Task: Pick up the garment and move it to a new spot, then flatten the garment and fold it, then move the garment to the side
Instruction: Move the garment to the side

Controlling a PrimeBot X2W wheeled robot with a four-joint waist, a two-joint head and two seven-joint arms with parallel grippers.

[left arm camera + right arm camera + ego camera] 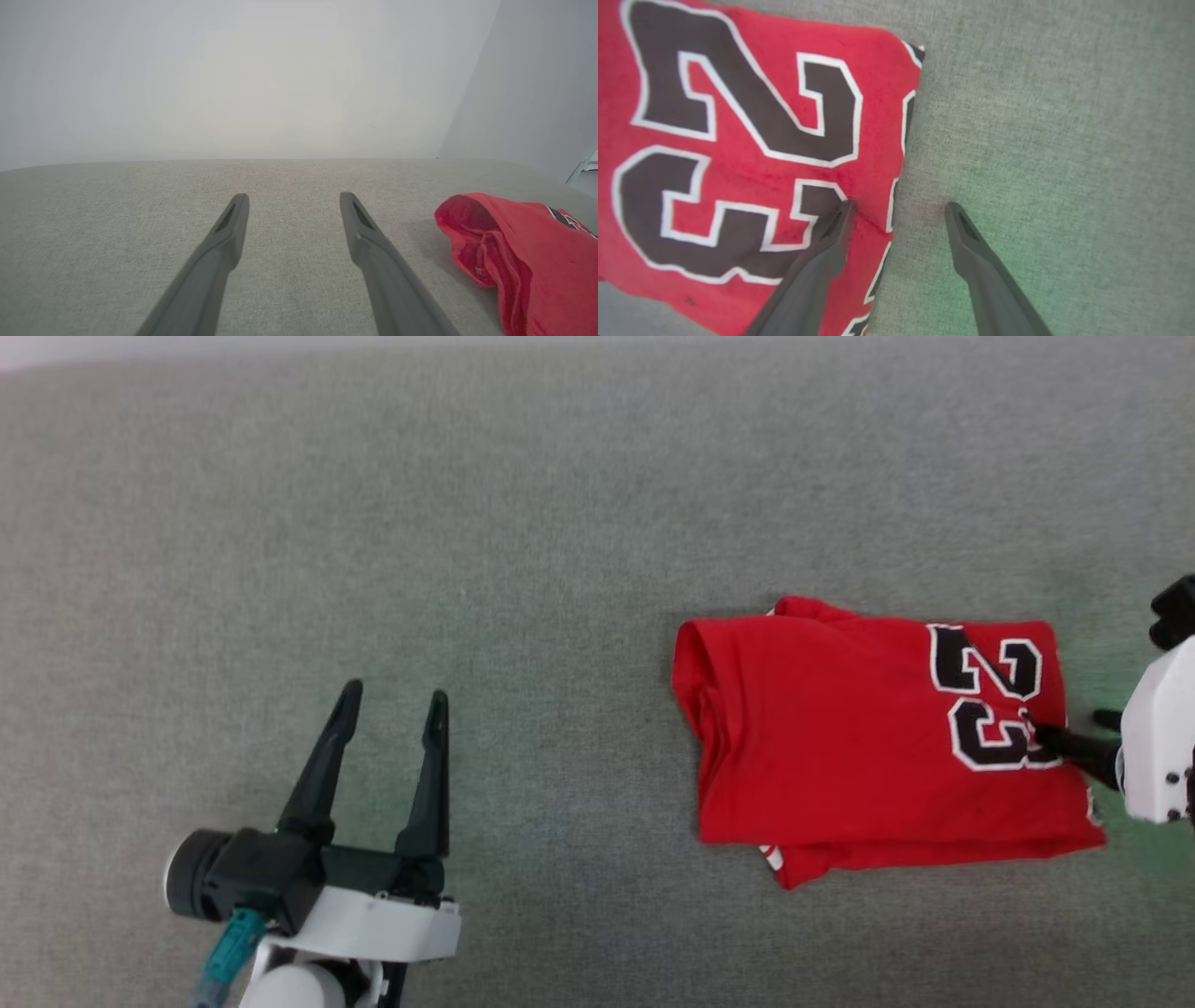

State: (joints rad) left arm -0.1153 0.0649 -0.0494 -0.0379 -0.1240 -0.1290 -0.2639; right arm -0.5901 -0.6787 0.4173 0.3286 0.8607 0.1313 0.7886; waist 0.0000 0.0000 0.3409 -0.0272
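On the right side of the grey cloth-covered worktop (560, 523), the garment (868, 737) lies folded into a flat red rectangle, its long side running left to right in the head view. The black, white-outlined number 23 (990, 709) faces up at its right end, and a rounded fold closes its left end. A bit of white-and-red trim (770, 857) peeks out from under the near left corner. In the left wrist view the garment (528, 261) shows at the right edge, its folded end bulging towards the camera.

The right gripper (1067, 723) reaches in from the right edge of the head view and straddles the garment's right border. In the right wrist view (900, 205) its fingers are spread wide: one fingertip (840, 219) sits over the lower digit of the red cloth (738, 140), the other over bare grey fabric. It may be resting on the cloth or just above it; nothing is pinched.

The left gripper (395, 693) is at the lower left, well apart from the garment, fingers pointing up the view, parted wide and empty. Its wrist view (293, 197) shows bare worktop between them and a pale wall (233, 79) beyond.
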